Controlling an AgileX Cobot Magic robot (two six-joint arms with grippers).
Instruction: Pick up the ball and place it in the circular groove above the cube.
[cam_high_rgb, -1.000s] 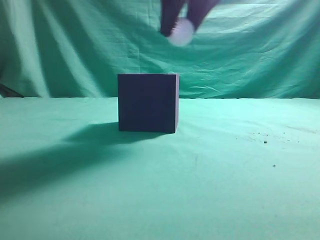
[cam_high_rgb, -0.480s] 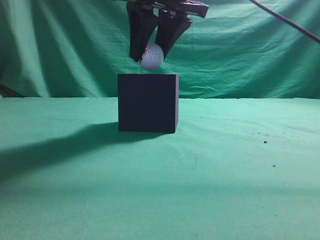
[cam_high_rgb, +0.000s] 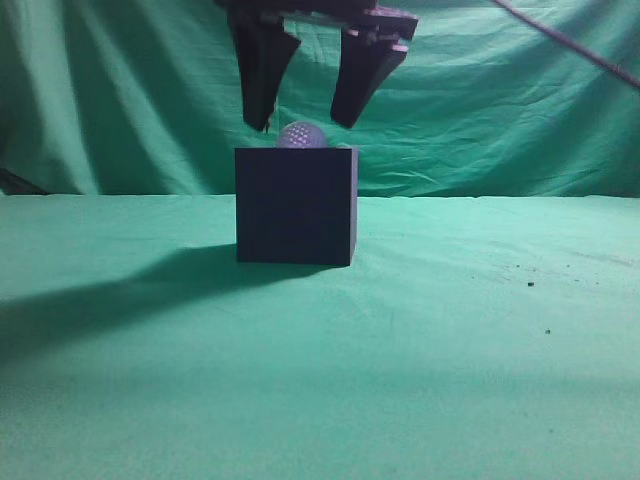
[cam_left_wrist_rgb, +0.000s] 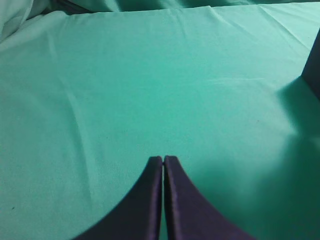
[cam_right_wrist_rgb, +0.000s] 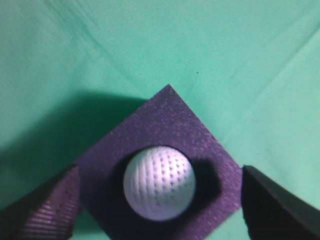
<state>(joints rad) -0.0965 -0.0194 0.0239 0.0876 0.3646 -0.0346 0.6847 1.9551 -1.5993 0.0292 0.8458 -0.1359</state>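
The white dimpled ball (cam_high_rgb: 301, 136) sits in the round groove on top of the dark cube (cam_high_rgb: 296, 206), with only its upper part showing above the rim. In the right wrist view the ball (cam_right_wrist_rgb: 159, 183) rests in the middle of the cube's top face (cam_right_wrist_rgb: 175, 131). My right gripper (cam_high_rgb: 303, 118) hangs just above the ball, open, its two fingers spread to either side and touching nothing; it also shows in the right wrist view (cam_right_wrist_rgb: 160, 200). My left gripper (cam_left_wrist_rgb: 163, 160) is shut and empty over bare green cloth, out of the exterior view.
Green cloth covers the table (cam_high_rgb: 450, 340) and hangs as a backdrop (cam_high_rgb: 500, 110). A few dark specks (cam_high_rgb: 530, 284) lie at the right. The cube's edge (cam_left_wrist_rgb: 314, 65) shows at the right of the left wrist view.
My right gripper came down over the cube with the ball, then opened. The ball left the fingers and now sits in the groove on the cube.
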